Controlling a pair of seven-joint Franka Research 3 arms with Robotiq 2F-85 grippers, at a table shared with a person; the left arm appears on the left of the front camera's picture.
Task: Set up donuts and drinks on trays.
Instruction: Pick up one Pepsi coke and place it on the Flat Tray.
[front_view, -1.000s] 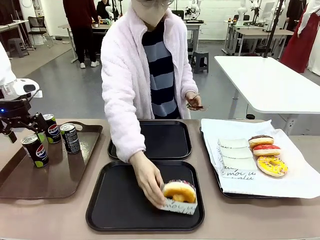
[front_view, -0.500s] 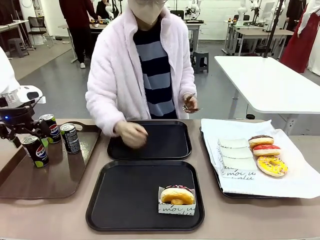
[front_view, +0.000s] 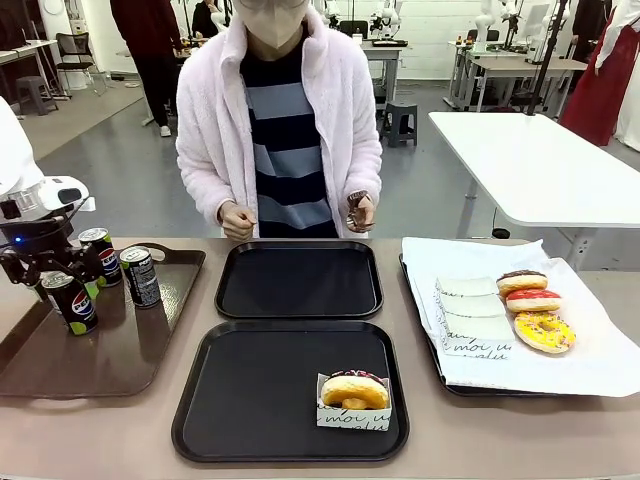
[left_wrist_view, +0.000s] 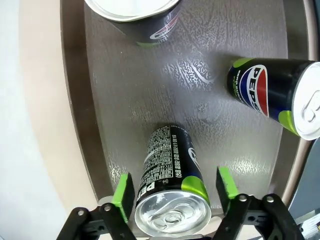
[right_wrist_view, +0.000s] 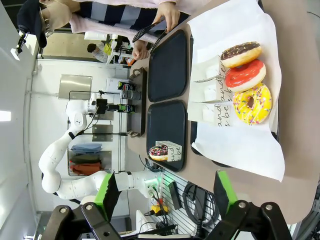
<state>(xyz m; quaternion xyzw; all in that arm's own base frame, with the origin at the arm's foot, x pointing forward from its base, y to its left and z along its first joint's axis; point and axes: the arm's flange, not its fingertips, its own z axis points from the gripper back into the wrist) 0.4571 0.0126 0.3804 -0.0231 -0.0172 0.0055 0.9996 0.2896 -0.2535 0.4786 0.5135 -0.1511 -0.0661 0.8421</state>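
My left gripper (front_view: 62, 272) (left_wrist_view: 173, 194) has its green pads on either side of a black Pepsi can (front_view: 72, 300) (left_wrist_view: 169, 197) that stands upright on the brown tray (front_view: 110, 365). Two more cans (front_view: 100, 256) (front_view: 141, 275) stand just behind it. The near black tray (front_view: 250, 400) holds one chocolate donut in a paper sleeve (front_view: 355, 392). The far black tray (front_view: 300, 282) is bare. Three donuts, chocolate (front_view: 522, 281), red (front_view: 533, 299) and yellow (front_view: 545, 331), lie on white paper at the right. My right gripper (right_wrist_view: 166, 196) is open, high above the table's right end.
The person stands at the far edge with both hands (front_view: 237, 220) drawn back to the chest, one holding tongs (front_view: 355, 212). Flat paper sleeves (front_view: 470, 320) lie beside the loose donuts. The brown tray's raised rim (left_wrist_view: 75, 100) runs close to the can between my fingers.
The person let go of the sleeved donut on the near tray and pulled both hands back. My left gripper sank around the front can and its fingers closed in.
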